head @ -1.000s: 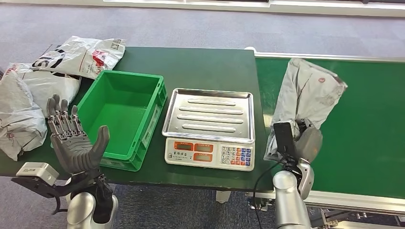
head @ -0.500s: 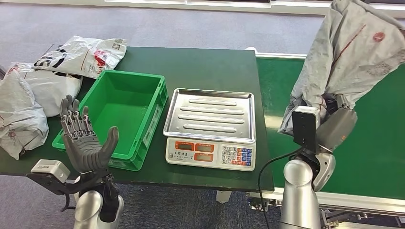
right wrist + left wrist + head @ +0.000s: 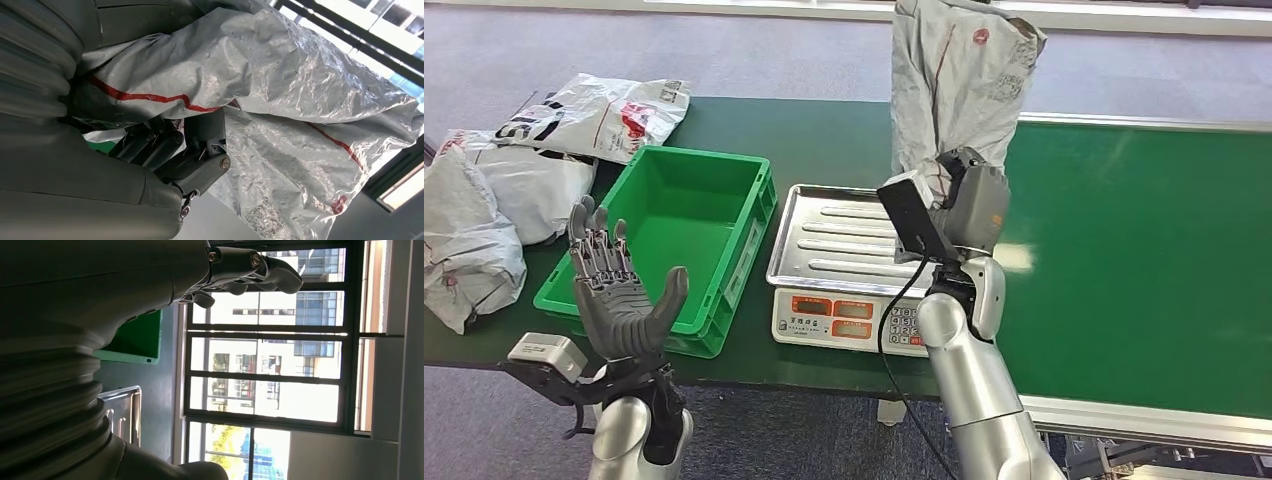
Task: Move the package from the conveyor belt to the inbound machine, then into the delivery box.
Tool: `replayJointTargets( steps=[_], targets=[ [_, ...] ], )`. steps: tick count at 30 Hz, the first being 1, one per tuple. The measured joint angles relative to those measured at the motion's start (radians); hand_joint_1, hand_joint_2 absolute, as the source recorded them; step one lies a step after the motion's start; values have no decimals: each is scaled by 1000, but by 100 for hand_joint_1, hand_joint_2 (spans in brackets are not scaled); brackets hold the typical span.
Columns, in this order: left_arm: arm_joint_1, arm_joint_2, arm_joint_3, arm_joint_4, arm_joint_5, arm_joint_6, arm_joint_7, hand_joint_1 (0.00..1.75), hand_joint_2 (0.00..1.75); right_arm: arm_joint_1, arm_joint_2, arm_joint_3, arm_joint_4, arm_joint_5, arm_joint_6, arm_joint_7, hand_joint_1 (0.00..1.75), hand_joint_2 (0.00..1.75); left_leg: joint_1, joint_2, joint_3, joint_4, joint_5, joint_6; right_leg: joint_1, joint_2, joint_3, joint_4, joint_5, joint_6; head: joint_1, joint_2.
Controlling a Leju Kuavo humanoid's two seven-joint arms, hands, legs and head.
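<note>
Package (image 3: 954, 80): crinkled grey plastic mailer bag, red stripes and a round red logo, floppy, held upright in the air above the far right part of the scale's tray. Right hand (image 3: 959, 195) gripped its lower end; in the right wrist view the dark fingers (image 3: 155, 145) were curled into the foil-like wrinkled plastic. Scale (image 3: 864, 265) below it: ribbed shiny steel tray on top, white base with orange displays and a coloured keypad on the front. Conveyor belt (image 3: 1144, 260) was flat matte green with a metal edge rail, just right of the scale. Green plastic crate (image 3: 724, 295), rectangular, stood just left of the scale on the dark green table (image 3: 824, 130). Left hand (image 3: 614, 290) was raised near the crate's front left corner, palm facing forward, fingers spread, holding nothing. More crumpled grey-white mailer bags (image 3: 514, 180) lay piled at the table's left end, beside the crate.
</note>
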Motion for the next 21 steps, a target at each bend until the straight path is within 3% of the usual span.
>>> replayJointTargets(
  steps=[10, 15, 21],
  targets=[
    [-23, 1, -36, 23, 0, 0, -3, 0, 175, -163, 2, 173, 219, -139, 81, 63, 175, 175, -1, 0, 0, 0, 1, 1, -1, 0, 0, 0, 0, 0, 0, 0],
    [-28, 1, -40, 24, 0, 0, -2, 0, 175, -199, 2, 276, 282, -194, 79, 83, 175, 175, -1, 0, 0, 0, 1, 1, -1, 0, 0, 0, 0, 0, 0, 0],
    [-28, 1, -40, 24, 4, 0, 3, 0, 175, -220, 2, 326, 319, -215, 78, 90, 175, 175, -1, 0, 0, 0, 0, 1, -1, 0, 0, 0, 0, 0, 0, 0]
  ],
)
